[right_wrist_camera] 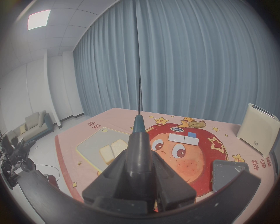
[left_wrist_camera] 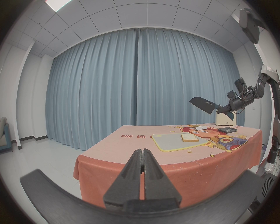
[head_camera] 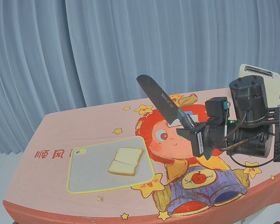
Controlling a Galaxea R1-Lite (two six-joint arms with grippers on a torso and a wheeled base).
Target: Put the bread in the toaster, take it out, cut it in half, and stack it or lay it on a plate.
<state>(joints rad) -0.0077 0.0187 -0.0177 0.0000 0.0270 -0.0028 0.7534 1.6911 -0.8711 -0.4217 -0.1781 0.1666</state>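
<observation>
- The bread (head_camera: 126, 160) lies on the cutting board (head_camera: 86, 172) as two pieces, side by side with their cut edges together. I judge the cut to be done, with plating the step in hand.
- The right hand (head_camera: 192, 131) pinches the knife (head_camera: 158, 98) by its handle, well above the surface (head_camera: 48, 136). The blade points up and toward the robot's left.
- The left hand (left_wrist_camera: 143, 175) has its fingers pressed together on nothing. It hangs low, off the near left of the surface.
- To do this well, the knife should probably be parked first, laid flat and away from the bread, so the blade sweeps over nothing.
- Each piece then wants a light pinch at the crust edge. The crumb looks soft and pale and would likely crush or tear under a hard squeeze.
- Either piece can be lifted first, as neither lies on the other.
- The plate (right_wrist_camera: 230, 175) is a dark grey, shallow dish with rounded corners, near the robot's right, well apart from the board.
- The board is a thin grey rectangle with a yellow rim. The knife blade is broad, dark and matte.
- The toaster (head_camera: 272, 83) is a cream, smooth-sided box at the far right. A small crumb (head_camera: 99, 199) lies just beside the board's near edge.
</observation>
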